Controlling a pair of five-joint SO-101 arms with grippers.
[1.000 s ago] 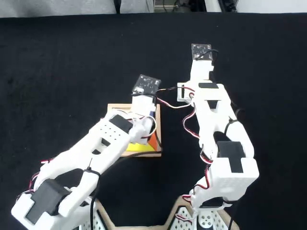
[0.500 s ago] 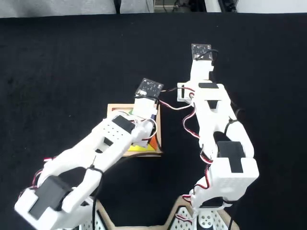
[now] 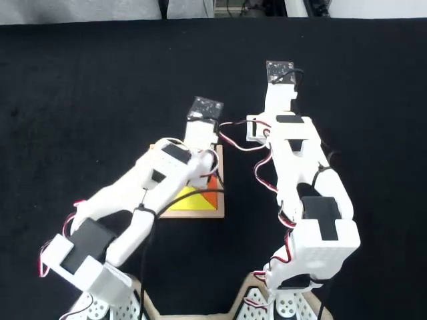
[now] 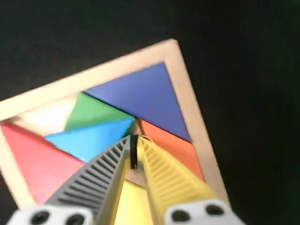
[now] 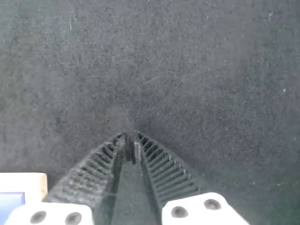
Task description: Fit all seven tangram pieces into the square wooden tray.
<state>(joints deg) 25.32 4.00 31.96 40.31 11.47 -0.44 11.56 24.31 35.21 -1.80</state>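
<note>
Pieces hide mostly under the white left arm point(image 3: 153, 183) in the high view. It bends across the square wooden tray point(image 3: 200, 214) on the black desk point(image 3: 80, 100), and a yellow triangle point(image 3: 188, 201) peeks out.

From the left wrist, the left end effector point(image 4: 135, 143) is pressed together, holding nothing. Its tips sit mid-tray beside the light blue triangle point(image 4: 89, 138). A dark blue triangle point(image 4: 145, 93), green piece point(image 4: 91, 112), red triangle point(image 4: 33, 159) and orange piece point(image 4: 171, 145) lie inside too. I cannot tell if the pale spot point(image 4: 47, 117) is a piece or bare wood.

From the right wrist, the right end effector point(image 5: 129, 140) is pressed together over bare desk, near a tray corner.

I think the job now is nudging pieces flat. Push softly and low, so neighbours do not pop up.
</note>
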